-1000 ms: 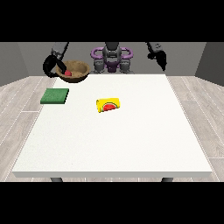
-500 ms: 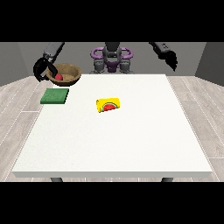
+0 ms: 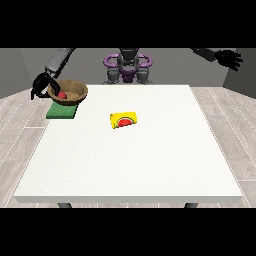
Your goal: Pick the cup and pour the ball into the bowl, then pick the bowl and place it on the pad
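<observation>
A brown bowl with a red ball inside it is over the back edge of the green pad, near the table's far left corner. The hand at the view's left is curled round the bowl's left rim. I cannot tell whether the bowl touches the pad. A yellow cup lies on its side near the middle of the table, its red print facing the camera. The hand at the view's right is raised high, beyond the table's right edge, with its fingers spread and nothing in it.
The white table stretches wide towards the camera in front of the cup. The robot's purple and grey torso stands behind the far edge.
The bowl, held by the hand at the view's left, has moved left and down to the pad. The hand at the view's right has swung further out to the right.
</observation>
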You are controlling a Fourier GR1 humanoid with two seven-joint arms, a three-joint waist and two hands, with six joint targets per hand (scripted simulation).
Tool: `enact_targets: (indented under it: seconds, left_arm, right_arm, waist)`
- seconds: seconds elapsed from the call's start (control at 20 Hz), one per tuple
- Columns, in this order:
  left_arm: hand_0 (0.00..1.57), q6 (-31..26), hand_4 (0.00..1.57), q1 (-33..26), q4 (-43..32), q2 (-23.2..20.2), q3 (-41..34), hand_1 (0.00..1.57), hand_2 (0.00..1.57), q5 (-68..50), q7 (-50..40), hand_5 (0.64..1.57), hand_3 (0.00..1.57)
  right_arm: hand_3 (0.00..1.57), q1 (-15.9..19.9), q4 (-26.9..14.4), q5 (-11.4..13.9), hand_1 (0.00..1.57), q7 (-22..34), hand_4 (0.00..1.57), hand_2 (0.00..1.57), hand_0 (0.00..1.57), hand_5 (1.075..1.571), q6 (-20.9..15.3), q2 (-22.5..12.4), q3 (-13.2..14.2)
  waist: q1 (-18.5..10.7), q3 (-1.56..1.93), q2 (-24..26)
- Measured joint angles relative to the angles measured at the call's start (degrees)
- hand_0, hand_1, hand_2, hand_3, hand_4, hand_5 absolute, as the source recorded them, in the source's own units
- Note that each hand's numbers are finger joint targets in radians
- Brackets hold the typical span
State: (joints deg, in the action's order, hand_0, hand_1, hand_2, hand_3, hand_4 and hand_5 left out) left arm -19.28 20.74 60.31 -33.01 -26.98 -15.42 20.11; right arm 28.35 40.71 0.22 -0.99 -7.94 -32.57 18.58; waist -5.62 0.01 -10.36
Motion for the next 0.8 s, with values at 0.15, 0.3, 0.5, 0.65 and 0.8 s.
enact_targets:
  seconds: [0.15,0.3,0.5,0.65,0.8]
  left_arm:
    - [0.00,-2.07,1.19,0.81,-3.80,-2.80,-2.10,0.00,0.00,-0.85,2.59,1.557,0.00]
    - [0.00,-2.96,1.19,0.69,-4.39,-4.02,-2.83,0.00,0.00,-1.22,3.68,1.557,0.00]
    - [0.00,-3.60,1.17,0.81,-3.68,-4.71,-3.21,0.00,0.00,-2.11,3.46,1.548,0.00]
    - [0.00,-3.64,1.18,1.22,-3.20,-5.12,-3.13,0.00,0.00,-2.46,2.91,1.551,0.00]
    - [0.00,-4.13,1.16,1.78,-4.46,-6.05,-3.28,0.00,0.00,-2.58,2.97,1.547,0.00]
  right_arm:
    - [0.00,1.43,0.38,-0.04,1.57,-0.27,0.69,1.57,1.57,1.567,-1.04,0.62,0.11]
    - [1.04,2.10,-1.40,-0.70,1.55,-0.79,0.00,1.57,1.55,1.560,-2.64,-0.18,1.96]
    - [1.06,3.05,-4.94,-0.50,0.61,-0.90,0.00,0.68,0.61,1.520,-3.50,-2.81,3.43]
    - [0.65,4.59,-7.08,-0.99,0.00,-0.49,0.00,0.42,0.00,1.460,-2.00,-3.74,3.86]
    - [0.09,6.17,-7.60,-1.31,0.00,0.60,0.00,0.14,0.00,1.370,-0.74,-4.18,3.70]
  waist:
    - [0.56,-0.03,-1.70]
    - [0.22,0.00,-2.99]
    - [-0.62,0.01,-4.27]
    - [-0.96,0.03,-4.92]
    - [-0.59,0.01,-4.78]
